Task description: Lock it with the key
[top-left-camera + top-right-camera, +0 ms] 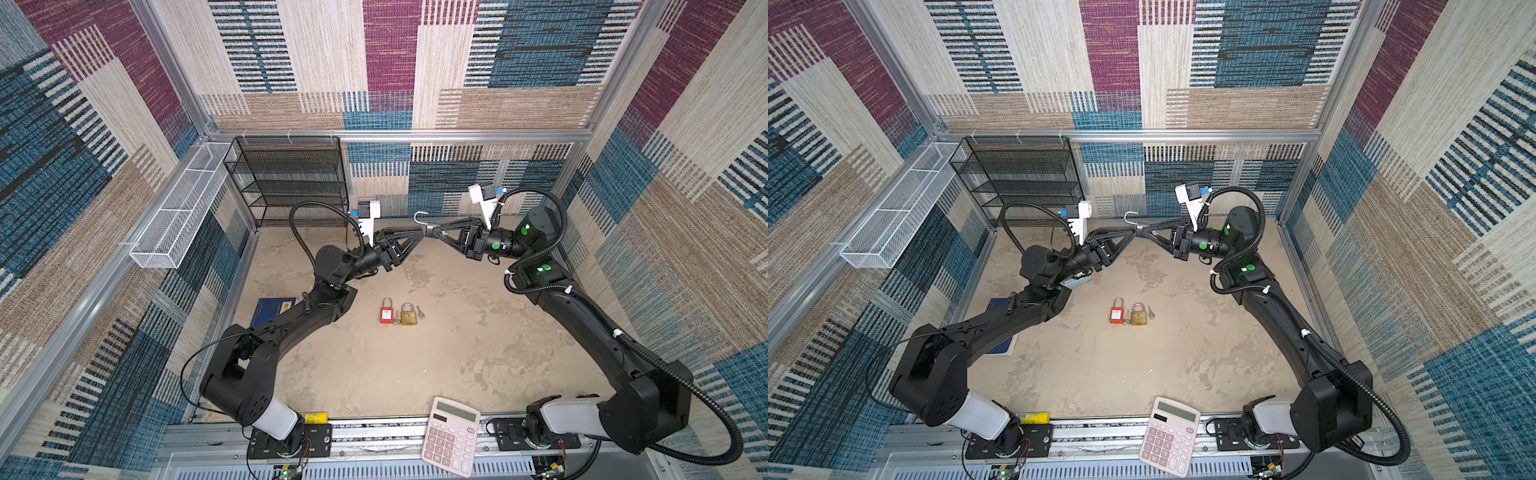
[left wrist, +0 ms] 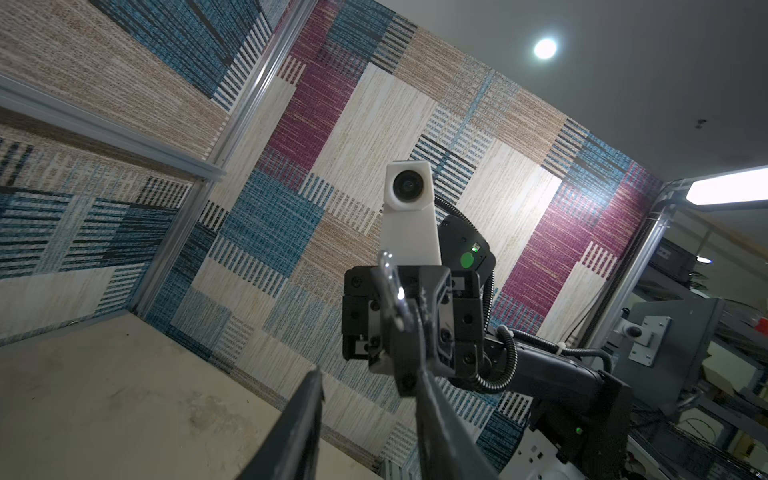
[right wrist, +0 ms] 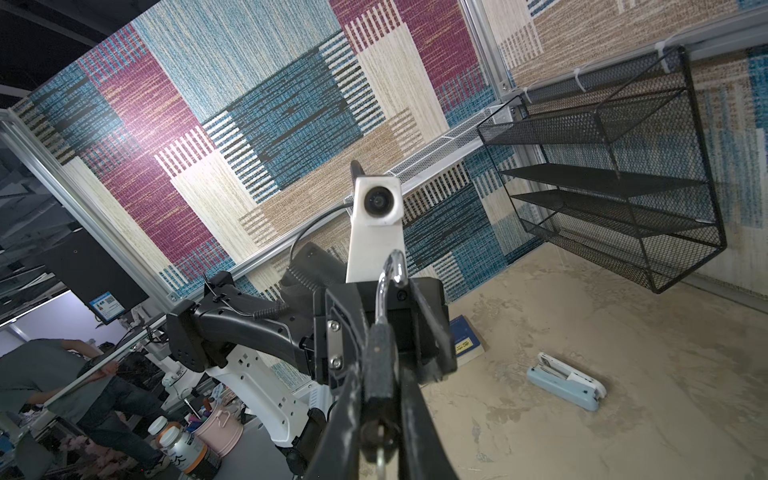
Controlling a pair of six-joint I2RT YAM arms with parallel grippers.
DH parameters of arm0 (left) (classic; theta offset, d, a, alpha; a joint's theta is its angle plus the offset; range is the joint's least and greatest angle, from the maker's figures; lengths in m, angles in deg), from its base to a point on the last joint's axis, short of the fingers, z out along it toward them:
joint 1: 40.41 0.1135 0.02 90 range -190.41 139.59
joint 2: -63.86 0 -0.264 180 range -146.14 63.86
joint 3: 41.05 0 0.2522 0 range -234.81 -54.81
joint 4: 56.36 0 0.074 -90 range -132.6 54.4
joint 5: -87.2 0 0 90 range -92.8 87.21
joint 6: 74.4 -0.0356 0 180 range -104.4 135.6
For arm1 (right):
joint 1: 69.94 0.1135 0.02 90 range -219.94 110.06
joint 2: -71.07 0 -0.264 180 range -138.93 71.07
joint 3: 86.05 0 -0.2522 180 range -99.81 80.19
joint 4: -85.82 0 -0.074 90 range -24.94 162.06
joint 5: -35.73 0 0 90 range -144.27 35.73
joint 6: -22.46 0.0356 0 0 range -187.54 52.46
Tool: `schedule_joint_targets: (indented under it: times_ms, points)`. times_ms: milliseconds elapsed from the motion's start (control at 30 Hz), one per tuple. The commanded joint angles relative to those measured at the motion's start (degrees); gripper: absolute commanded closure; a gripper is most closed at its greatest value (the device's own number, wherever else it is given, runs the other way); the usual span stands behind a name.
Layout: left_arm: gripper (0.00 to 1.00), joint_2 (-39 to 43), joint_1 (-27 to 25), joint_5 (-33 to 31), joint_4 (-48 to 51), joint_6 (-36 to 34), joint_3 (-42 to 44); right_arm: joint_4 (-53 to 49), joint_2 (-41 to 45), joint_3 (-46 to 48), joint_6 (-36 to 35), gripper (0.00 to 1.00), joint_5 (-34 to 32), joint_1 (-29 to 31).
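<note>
My right gripper [image 3: 380, 374] is shut on a black padlock [image 3: 380, 357], held in the air at the back of the table. The padlock's silver shackle [image 1: 420, 216] hooks up out of the body with its free end out. A silver key [image 3: 380, 459] sticks out of the lock's underside, between my right fingers. My left gripper [image 2: 370, 374] faces the right one tip to tip. It is open, its fingers [image 2: 301, 415] apart with nothing between them. In both top views the two grippers [image 1: 423, 237] [image 1: 1142, 233] meet at the padlock.
On the table's middle lie a red padlock [image 1: 386, 312], a brass padlock [image 1: 409, 314] and small keys [image 1: 420, 311]. A pink calculator [image 1: 451, 436] sits at the front edge. A blue book [image 1: 270, 309], a stapler [image 3: 565, 380], a black mesh rack [image 1: 291, 178] and a white mesh basket [image 1: 178, 208] are on the left.
</note>
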Motion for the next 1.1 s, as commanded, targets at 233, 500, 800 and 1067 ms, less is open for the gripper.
schedule_joint_targets:
  times_ms: [233, 500, 800, 1067]
  points:
    - [0.65, 10.52, 4.91, 0.83, 19.65, -13.92, -0.45, -4.17, 0.34, -0.26, -3.81, 1.0, 1.14, 0.12]
    - [0.97, 10.02, 4.62, 3.84, 29.85, -19.2, -9.14, -15.7, -0.2, -2.46, -12.3, 1.0, -0.39, 2.3]
    - [0.99, 10.22, 3.76, 6.3, 46.55, -27.9, -13.11, -17.59, -1.1, -4.77, -14.01, 1.0, -0.28, 3.72]
    - [0.98, 8.78, 3.81, 5.98, 51.22, -29.07, -14.04, -18.08, -1.18, -6.48, -14.34, 1.0, 1.2, 3.91]
